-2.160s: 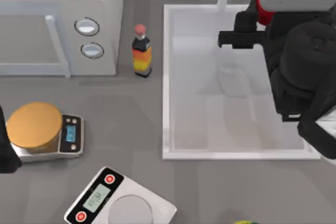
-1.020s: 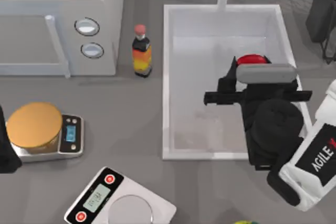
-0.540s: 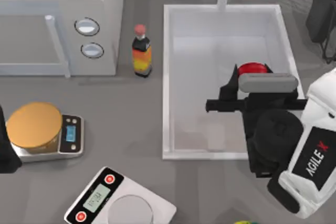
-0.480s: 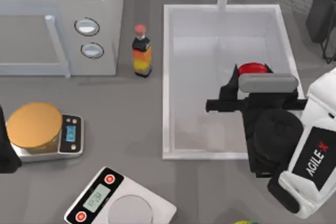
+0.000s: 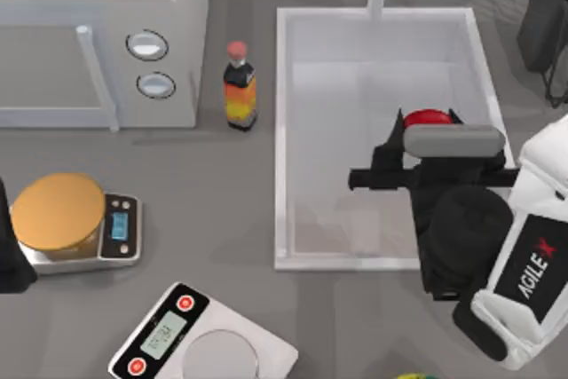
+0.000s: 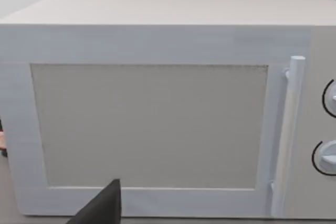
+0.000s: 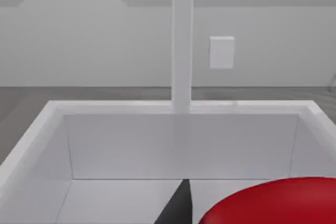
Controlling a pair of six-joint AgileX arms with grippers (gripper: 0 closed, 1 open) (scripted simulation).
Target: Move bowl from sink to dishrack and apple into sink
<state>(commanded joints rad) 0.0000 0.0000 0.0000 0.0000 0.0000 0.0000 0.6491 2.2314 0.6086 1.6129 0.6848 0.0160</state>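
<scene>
While grey counter surrounds the sink [image 5: 282, 130], right gripper [image 5: 428, 130] pinching apple [image 5: 427, 118], white wall behind.

Red apple [image 7: 273, 203] close up inside the white sink [image 7: 157, 145], faucet post [image 7: 182, 40] behind

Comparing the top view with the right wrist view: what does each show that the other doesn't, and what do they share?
Top view alone: the microwave, a sauce bottle, two scales, and the right arm over the sink's right side. Right wrist view alone: the upper wall behind the faucet. Both: the white sink, its faucet post, and the red apple at the right pincer.
</scene>
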